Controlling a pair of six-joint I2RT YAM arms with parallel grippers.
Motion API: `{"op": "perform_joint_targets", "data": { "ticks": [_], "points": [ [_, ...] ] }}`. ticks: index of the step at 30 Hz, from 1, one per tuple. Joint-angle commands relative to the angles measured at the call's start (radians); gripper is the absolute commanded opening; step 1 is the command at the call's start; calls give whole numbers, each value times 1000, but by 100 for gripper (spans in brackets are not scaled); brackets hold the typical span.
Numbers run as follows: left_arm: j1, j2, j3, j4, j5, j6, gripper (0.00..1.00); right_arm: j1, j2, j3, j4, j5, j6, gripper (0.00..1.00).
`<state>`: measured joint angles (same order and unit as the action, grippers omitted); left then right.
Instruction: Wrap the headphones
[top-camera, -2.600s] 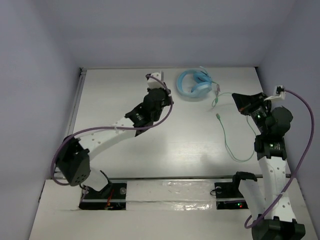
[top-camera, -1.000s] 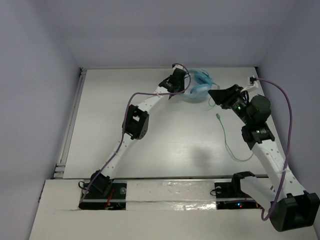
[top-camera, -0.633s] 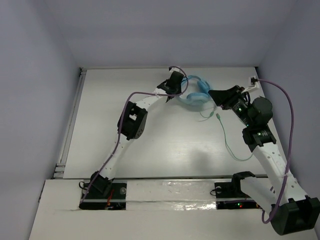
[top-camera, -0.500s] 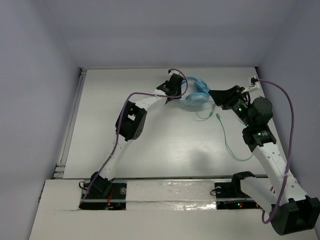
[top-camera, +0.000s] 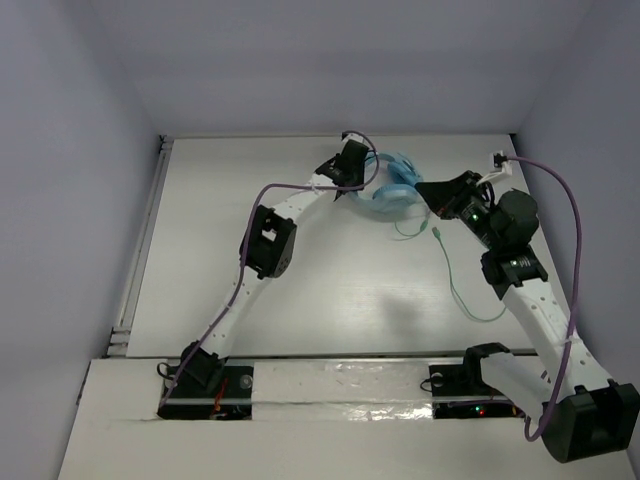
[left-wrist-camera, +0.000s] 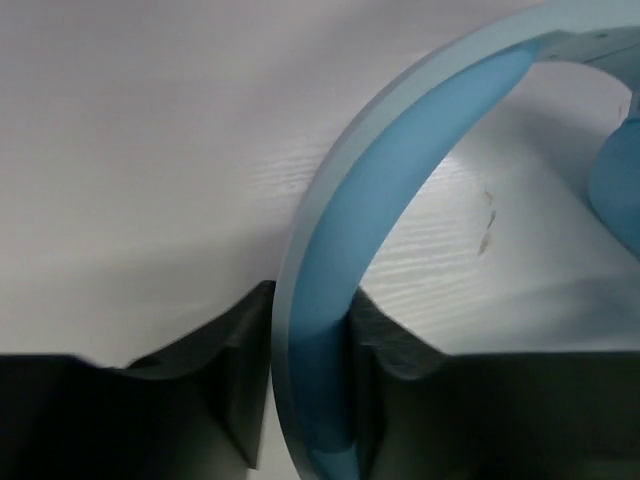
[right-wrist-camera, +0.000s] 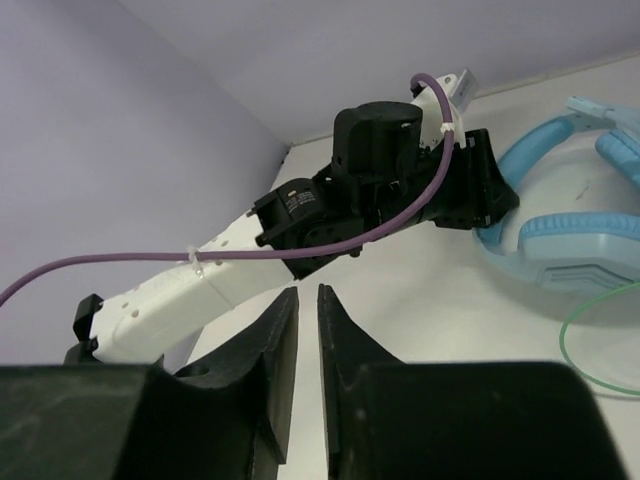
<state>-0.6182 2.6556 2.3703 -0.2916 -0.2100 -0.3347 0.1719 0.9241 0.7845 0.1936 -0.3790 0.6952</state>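
The light blue headphones (top-camera: 393, 187) lie at the far middle of the table. My left gripper (top-camera: 358, 172) is shut on their headband (left-wrist-camera: 330, 330), which runs up between the two fingers in the left wrist view. The ear cups (right-wrist-camera: 585, 245) show in the right wrist view. The thin pale green cable (top-camera: 455, 285) trails from the headphones toward the near right in a loop; its plug (top-camera: 437, 232) lies just below my right gripper. My right gripper (top-camera: 432, 192) hovers right of the ear cups, its jaws nearly together with nothing between them.
The white table (top-camera: 330, 300) ends at a metal rail (top-camera: 145, 240) on the left and pale walls behind and at the sides. The left arm (top-camera: 265, 240) stretches diagonally across the table's middle. Purple arm cables (top-camera: 575, 230) loop beside the right arm.
My left gripper reached the headphones and closed on the headband, then dragged them slightly nearer. My right gripper moved left toward the ear cups. The cable shifted with the headphones.
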Motion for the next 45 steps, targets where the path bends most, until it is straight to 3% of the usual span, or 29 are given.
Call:
{"op": "perform_joint_targets", "data": {
  "ticks": [1, 5, 9, 12, 16, 20, 23, 24, 30, 36, 38, 39, 45],
  "points": [
    [11, 58, 53, -37, 57, 17, 24, 9, -13, 5, 50, -12, -16, 18],
    [32, 37, 0, 14, 124, -1, 0, 9, -21, -1, 56, -12, -25, 12],
    [32, -194, -297, 158, 115, 23, 0, 9, -2, 4, 41, 15, -59, 0],
    [55, -403, -440, 200, 132, 49, 0, 9, 27, 18, 38, 12, -94, 0],
    [80, -640, -517, 180, 65, 98, 0, 9, 52, 42, 43, 3, -152, 0],
    [80, -787, -476, 122, 11, 117, 0, 9, 25, 55, 50, -12, -209, 0],
    [80, -822, -367, 2, 0, 128, 0, 9, 18, 82, 20, -38, -264, 27],
    [89, -847, -344, -20, -5, 134, 0, 9, 18, 76, 29, -41, -273, 48],
    [130, -971, -309, -122, 27, 145, 0, 9, 47, 78, 35, -161, -361, 70],
    [164, -1071, -284, -165, 86, 120, 0, 9, 62, 81, 69, -172, -398, 81],
    [175, -1085, -269, -164, 122, 109, 0, 9, 123, 91, 67, -321, -370, 81],
    [175, -1080, -232, -172, 142, 99, 0, 33, 139, 87, 75, -381, -361, 81],
    [233, -1011, -31, -227, 185, 85, 0, 141, 154, 18, 93, -390, -384, 81]
  ]
}}
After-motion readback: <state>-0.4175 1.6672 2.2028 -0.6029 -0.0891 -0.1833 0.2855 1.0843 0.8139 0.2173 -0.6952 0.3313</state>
